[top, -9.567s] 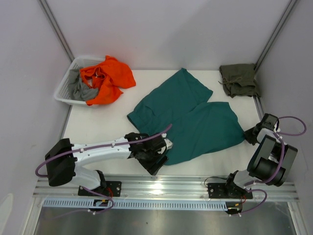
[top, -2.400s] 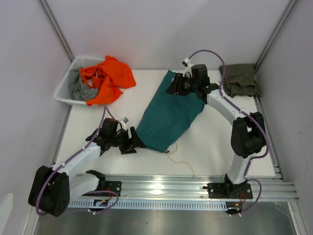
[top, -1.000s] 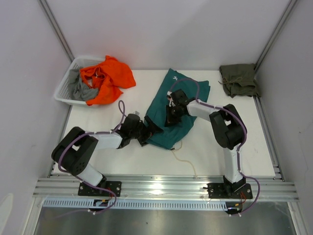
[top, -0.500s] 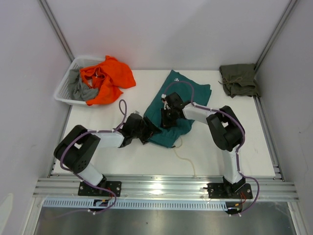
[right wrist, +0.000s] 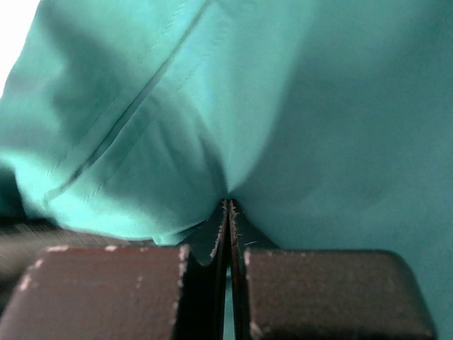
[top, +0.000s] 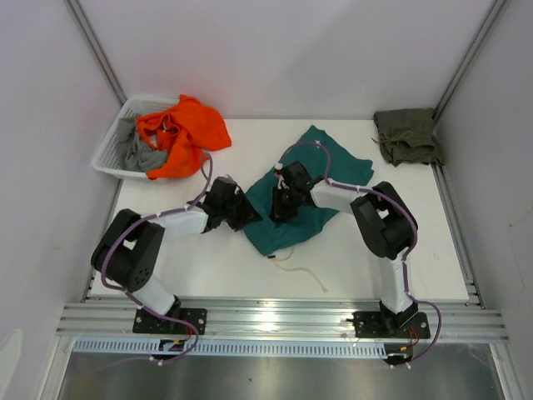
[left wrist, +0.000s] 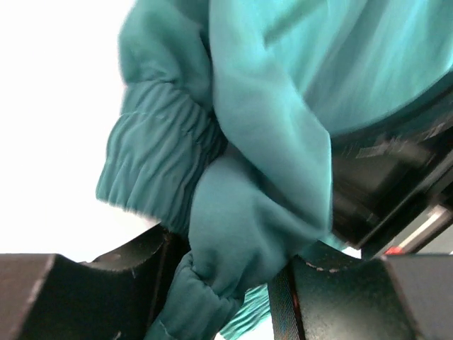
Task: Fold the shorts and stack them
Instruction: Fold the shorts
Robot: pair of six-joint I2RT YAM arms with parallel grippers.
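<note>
The teal-green shorts (top: 321, 196) lie bunched mid-table, their off-white cord (top: 297, 267) trailing toward the near edge. My left gripper (top: 242, 210) is at their left edge. In the left wrist view it (left wrist: 226, 262) is shut on a thick fold of teal cloth (left wrist: 248, 212) beside the gathered waistband (left wrist: 156, 163). My right gripper (top: 283, 200) sits on the middle of the shorts. In the right wrist view its jaws (right wrist: 228, 207) are pressed together, pinching a ridge of teal cloth (right wrist: 297, 106). The olive-green shorts (top: 406, 136) lie folded at the far right corner.
A white basket (top: 107, 155) stands at the far left holding an orange garment (top: 181, 133) and a grey one (top: 137, 152). Metal posts rise at both back corners. The rail with the arm bases runs along the near edge.
The left jaws have closed on the waistband fold and moved slightly away from the near edge. The right gripper slid left, and the teal shorts shifted and spread toward the far right.
</note>
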